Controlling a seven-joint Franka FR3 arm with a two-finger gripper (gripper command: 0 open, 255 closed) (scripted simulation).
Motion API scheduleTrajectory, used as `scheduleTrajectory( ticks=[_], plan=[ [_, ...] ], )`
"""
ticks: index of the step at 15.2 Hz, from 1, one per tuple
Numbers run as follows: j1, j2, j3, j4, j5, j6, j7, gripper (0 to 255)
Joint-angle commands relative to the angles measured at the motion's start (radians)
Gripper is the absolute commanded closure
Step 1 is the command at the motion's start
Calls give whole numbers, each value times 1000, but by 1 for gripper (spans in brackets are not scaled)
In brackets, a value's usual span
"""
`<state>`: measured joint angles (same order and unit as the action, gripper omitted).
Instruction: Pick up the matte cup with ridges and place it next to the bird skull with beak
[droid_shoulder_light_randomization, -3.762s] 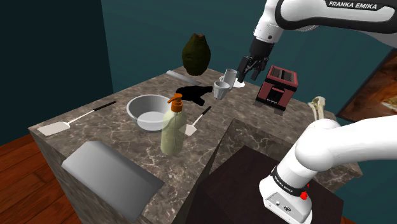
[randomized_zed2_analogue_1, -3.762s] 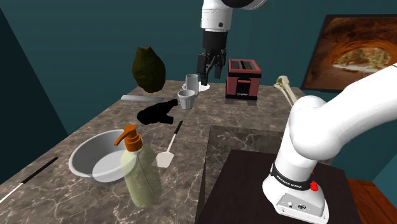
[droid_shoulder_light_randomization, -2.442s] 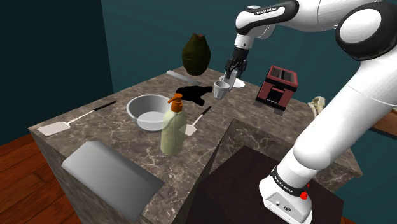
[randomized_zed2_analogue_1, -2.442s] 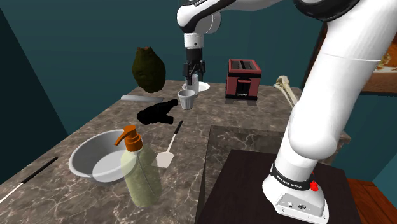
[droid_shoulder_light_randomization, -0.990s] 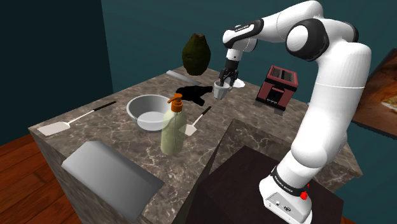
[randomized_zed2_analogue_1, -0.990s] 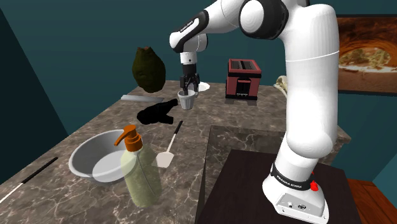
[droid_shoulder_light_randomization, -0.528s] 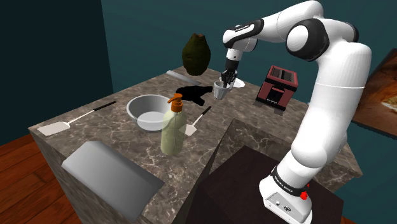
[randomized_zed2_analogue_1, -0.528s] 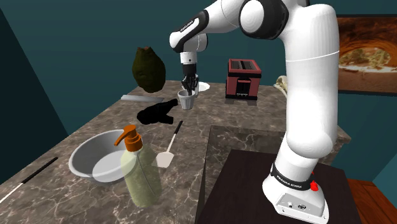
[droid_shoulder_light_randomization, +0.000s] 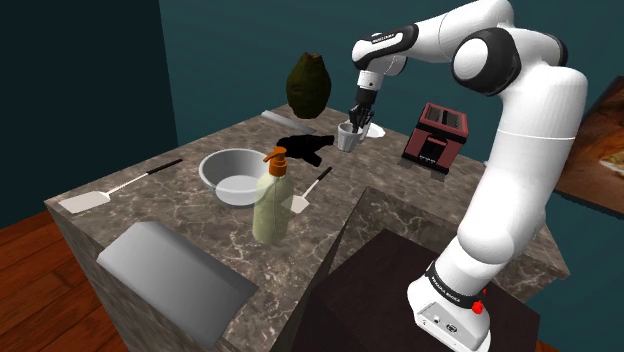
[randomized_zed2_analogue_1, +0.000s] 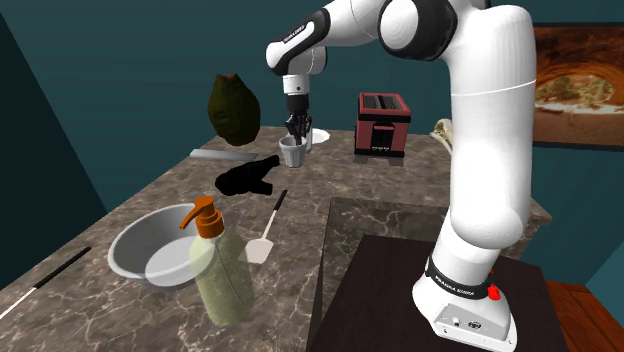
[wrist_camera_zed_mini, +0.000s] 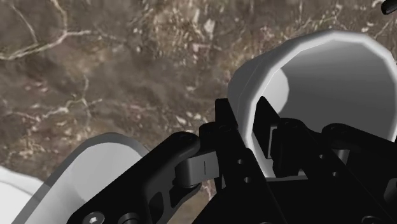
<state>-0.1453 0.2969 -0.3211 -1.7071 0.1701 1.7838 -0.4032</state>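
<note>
The pale ridged cup (droid_shoulder_light_randomization: 347, 139) is at the far side of the marble counter (droid_shoulder_light_randomization: 200, 225), beside a black object (droid_shoulder_light_randomization: 305, 147). My gripper (droid_shoulder_light_randomization: 355, 122) comes down from above and is shut on the cup's rim. In the wrist view one finger is inside the cup (wrist_camera_zed_mini: 318, 70) and the other outside, clasping its wall at my gripper (wrist_camera_zed_mini: 254, 149). In the second exterior view the cup (randomized_zed2_analogue_1: 293, 153) hangs under my gripper (randomized_zed2_analogue_1: 294, 138). The bone-coloured bird skull (randomized_zed2_analogue_1: 441, 128) peeks out past the arm, right of the red toaster (randomized_zed2_analogue_1: 383, 125).
A second glass (wrist_camera_zed_mini: 95, 159) stands right behind the cup, in front of a white plate. On the counter are a grey bowl (droid_shoulder_light_randomization: 233, 172), a soap bottle (droid_shoulder_light_randomization: 271, 200), two spatulas (droid_shoulder_light_randomization: 100, 195), a grey slab (droid_shoulder_light_randomization: 175, 265) and a dark brown pod-shaped ornament (droid_shoulder_light_randomization: 308, 82).
The open fingers have shut on the cup's wall. Gripper and cup have since risen a little.
</note>
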Motion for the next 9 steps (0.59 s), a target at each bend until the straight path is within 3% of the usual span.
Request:
scheduleTrajectory(
  ticks=[1, 9],
  plan=[
    [0, -7, -1, 20, -3, -27, 4, 255],
    [-2, -26, -4, 102, -12, -126, 16, 255]
  ],
)
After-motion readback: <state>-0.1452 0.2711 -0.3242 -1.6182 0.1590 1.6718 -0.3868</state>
